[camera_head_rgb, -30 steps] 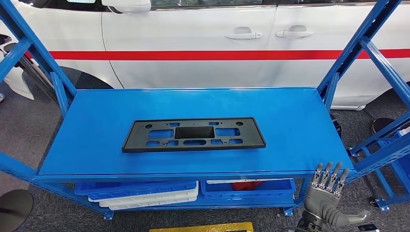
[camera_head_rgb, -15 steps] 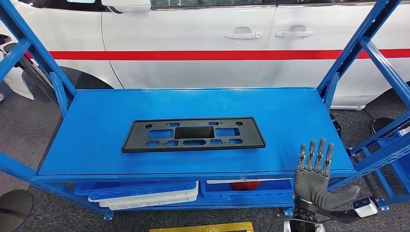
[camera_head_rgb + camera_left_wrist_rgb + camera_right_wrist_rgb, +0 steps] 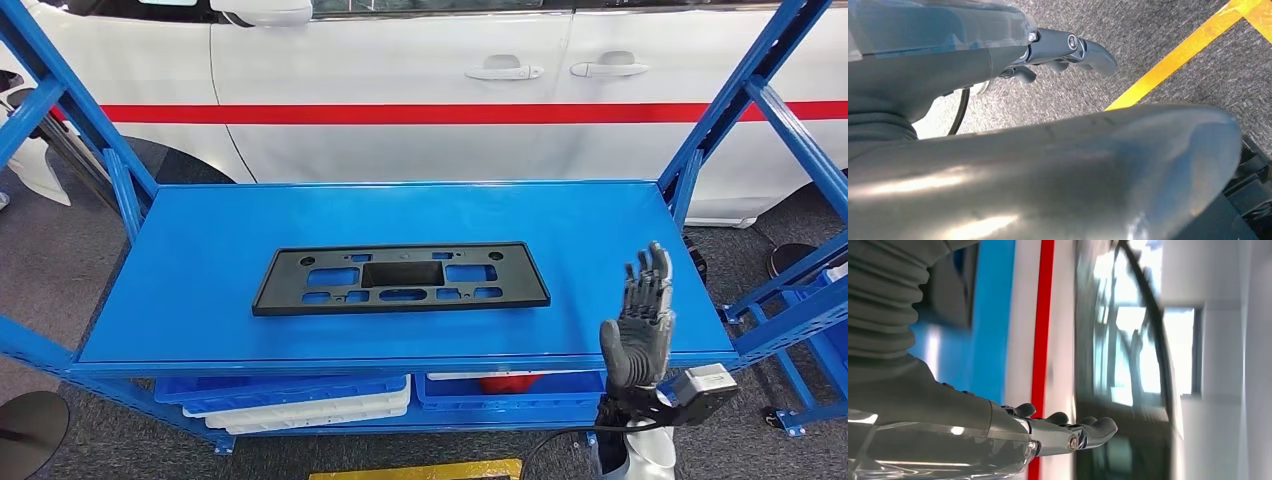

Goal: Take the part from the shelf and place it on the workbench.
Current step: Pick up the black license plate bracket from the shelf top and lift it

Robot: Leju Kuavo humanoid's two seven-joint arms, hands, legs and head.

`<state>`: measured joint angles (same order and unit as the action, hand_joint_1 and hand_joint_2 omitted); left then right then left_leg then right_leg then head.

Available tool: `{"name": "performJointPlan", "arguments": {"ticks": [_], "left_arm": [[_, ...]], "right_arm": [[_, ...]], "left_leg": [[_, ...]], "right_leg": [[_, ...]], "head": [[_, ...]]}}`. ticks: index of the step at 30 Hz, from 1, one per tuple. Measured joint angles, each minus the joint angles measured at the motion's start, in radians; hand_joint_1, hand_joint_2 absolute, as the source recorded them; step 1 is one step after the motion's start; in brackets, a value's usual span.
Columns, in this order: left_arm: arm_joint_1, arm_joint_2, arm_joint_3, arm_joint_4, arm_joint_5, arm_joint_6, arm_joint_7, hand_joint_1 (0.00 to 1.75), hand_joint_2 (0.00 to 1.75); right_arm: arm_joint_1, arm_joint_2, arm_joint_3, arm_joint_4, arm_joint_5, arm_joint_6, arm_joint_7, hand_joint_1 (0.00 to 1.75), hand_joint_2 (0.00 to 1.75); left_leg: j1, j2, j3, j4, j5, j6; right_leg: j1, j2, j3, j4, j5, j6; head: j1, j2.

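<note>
The flat black rectangular plastic part with cut-outs lay on the blue metal shelf; the right hand stood raised over the shelf's near right corner, fingers apart, holding nothing, well apart from the part; the left hand hung over grey carpet, open and empty.
</note>
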<state>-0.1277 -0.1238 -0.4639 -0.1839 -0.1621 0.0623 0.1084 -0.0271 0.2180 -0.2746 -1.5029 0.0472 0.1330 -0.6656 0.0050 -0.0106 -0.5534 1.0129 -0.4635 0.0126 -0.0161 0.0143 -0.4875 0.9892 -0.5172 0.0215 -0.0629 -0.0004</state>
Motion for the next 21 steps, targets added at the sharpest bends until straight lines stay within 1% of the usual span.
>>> {"name": "performJointPlan", "arguments": {"ticks": [2,3,4,5,6,7,8,9,10,11,12,14,16,21], "left_arm": [[-0.001,0.0,0.0,0.0,-0.009,-0.004,0.002,0.0,0.0],[-0.002,0.0,0.0,0.0,-0.013,-0.006,0.004,0.0,0.0],[-0.003,0.0,0.0,0.0,-0.017,-0.008,0.007,0.0,0.0],[-0.004,0.0,0.0,0.0,-0.021,-0.01,0.01,0.0,0.0],[-0.005,0.0,0.0,0.0,-0.024,-0.012,0.012,0.0,0.0],[-0.006,0.0,0.0,0.0,-0.027,-0.013,0.014,0.0,0.0],[-0.008,0.0,0.0,0.0,-0.028,-0.015,0.016,0.0,0.0],[-0.009,0.0,0.0,0.0,-0.029,-0.016,0.016,0.0,0.0],[-0.009,0.0,0.0,0.0,-0.029,-0.017,0.016,0.0,0.0],[-0.01,0.0,0.0,0.0,-0.029,-0.017,0.016,0.0,0.0],[-0.01,0.0,0.0,0.0,-0.029,-0.017,0.016,0.0,0.0],[-0.011,0.0,0.0,0.0,-0.03,-0.017,0.016,0.0,0.0],[-0.012,0.0,0.0,0.0,-0.03,-0.017,0.016,0.0,0.0],[-0.014,0.0,0.0,0.0,-0.03,-0.017,0.016,0.0,0.0]], "right_arm": [[0.016,-0.014,0.066,-0.089,0.142,-0.329,0.0,0.0,1.75],[0.022,-0.023,0.101,-0.125,0.239,-0.489,0.0,0.0,1.75],[0.027,-0.026,0.13,-0.161,0.369,-0.635,0.0,0.0,1.75],[0.03,-0.019,0.144,-0.201,0.531,-0.738,0.0,0.0,1.75],[0.029,-0.005,0.142,-0.248,0.717,-0.801,0.0,0.0,1.75],[0.025,0.013,0.13,-0.298,0.895,-0.829,0.0,0.0,1.75],[0.02,0.03,0.117,-0.347,1.053,-0.836,0.0,0.0,1.75],[0.015,0.041,0.108,-0.387,1.166,-0.836,0.0,0.0,1.75],[0.013,0.05,0.103,-0.418,1.227,-0.836,0.0,0.0,1.75],[0.012,0.057,0.101,-0.443,1.236,-0.836,0.001,0.0,1.75],[0.012,0.061,0.099,-0.462,1.203,-0.836,0.001,0.0,1.75],[0.012,0.066,0.097,-0.487,1.089,-0.836,0.001,0.0,1.75],[0.012,0.067,0.097,-0.5,1.028,-0.836,0.001,0.0,1.75],[0.012,0.068,0.097,-0.519,1.011,-0.836,0.001,0.0,1.75]], "left_leg": [[0.0,0.0,0.0,0.0,0.0,0.0],[0.0,0.0,0.0,0.0,0.0,0.0],[0.0,0.0,0.0,0.0,0.0,0.0],[0.0,0.0,0.0,0.0,0.0,0.0],[0.0,0.0,0.0,0.0,0.0,0.0],[0.0,0.0,0.0,0.0,0.0,0.0],[0.0,0.0,0.0,0.0,0.0,0.0],[0.0,0.0,0.0,0.0,0.0,0.0],[0.001,0.0,0.0,0.0,0.0,0.0],[0.001,0.0,0.0,0.0,0.0,0.0],[0.001,0.0,0.0,0.0,0.0,0.0],[0.001,0.0,0.0,0.0,0.0,0.0],[0.0,0.0,0.0,0.0,0.0,0.0],[0.0,0.0,0.0,0.0,0.0,0.0]], "right_leg": [[0.0,0.0,0.0,0.0,0.0,0.0],[0.0,0.0,0.0,0.0,0.0,0.0],[0.0,0.0,0.0,0.0,0.0,0.0],[0.0,0.001,-0.001,0.0,0.0,0.0],[0.0,0.001,-0.001,0.001,0.0,0.0],[0.0,0.001,-0.001,0.001,0.0,0.0],[0.001,0.0,-0.001,0.001,0.0,0.0],[0.001,0.0,-0.001,0.001,0.0,0.0],[0.001,-0.001,-0.001,0.001,0.0,0.0],[0.001,-0.001,-0.001,0.001,0.0,0.0],[0.001,-0.001,0.0,0.001,0.0,0.0],[0.001,-0.001,0.0,0.001,0.0,0.0],[0.0,-0.001,0.0,0.001,0.0,0.0],[0.0,-0.001,0.0,0.001,0.0,0.0]], "head": [[0.0,0.0],[0.0,0.0],[0.0,0.0],[0.0,0.0],[0.0,0.0],[0.0,0.0],[0.0,0.0],[0.0,0.0],[0.0,0.0],[0.0,0.0],[0.0,0.0],[0.0,0.0],[0.0,0.0],[0.0,0.0]]}}
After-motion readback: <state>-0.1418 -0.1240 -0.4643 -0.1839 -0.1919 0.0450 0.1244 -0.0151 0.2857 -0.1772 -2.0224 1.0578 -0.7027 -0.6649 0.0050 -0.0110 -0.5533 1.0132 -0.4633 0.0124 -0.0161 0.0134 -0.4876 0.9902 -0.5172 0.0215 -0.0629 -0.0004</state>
